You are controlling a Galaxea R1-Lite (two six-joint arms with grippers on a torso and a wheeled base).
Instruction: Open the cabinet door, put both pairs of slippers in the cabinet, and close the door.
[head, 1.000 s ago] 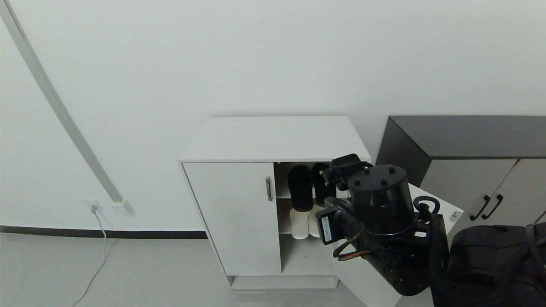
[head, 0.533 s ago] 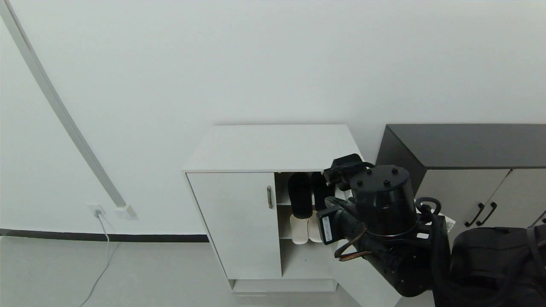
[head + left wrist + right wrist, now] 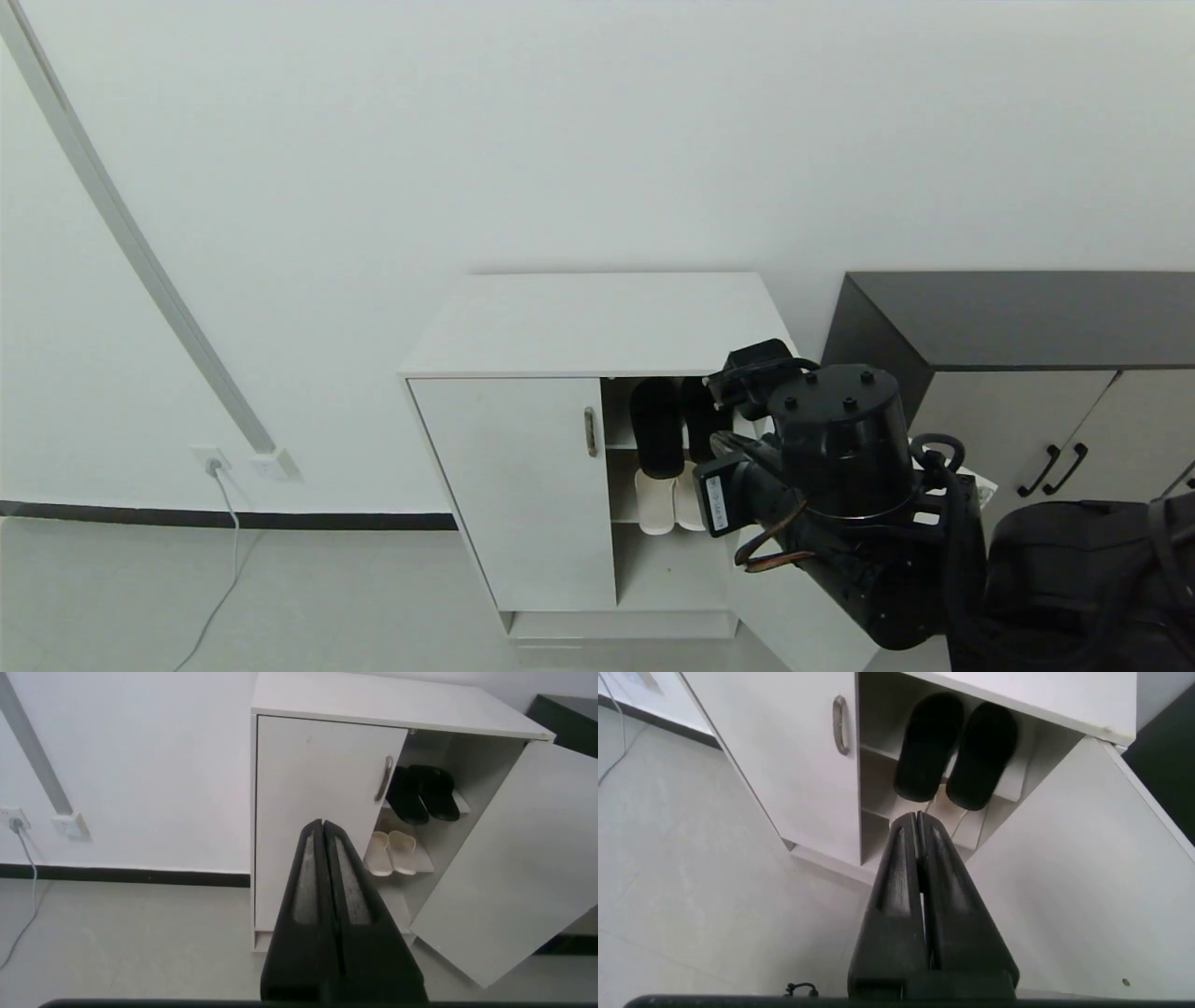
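Head view: the white cabinet point(image 3: 597, 322) has its left door shut and its right door point(image 3: 523, 859) standing wide open beside the dark cabinet point(image 3: 1018, 317). Black slippers point(image 3: 656, 425) lie on the top shelf, with white slippers point(image 3: 655, 499) seemingly on the shelf below. The left gripper point(image 3: 323, 826) and right gripper point(image 3: 920, 819), both pinched together and empty, face the opening over bare floor point(image 3: 327, 597).

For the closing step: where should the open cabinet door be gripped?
Likely the free upright edge of the open door, right pincer coming from the front, straddling the thin panel: it stands swung wide, inner face toward the robot.
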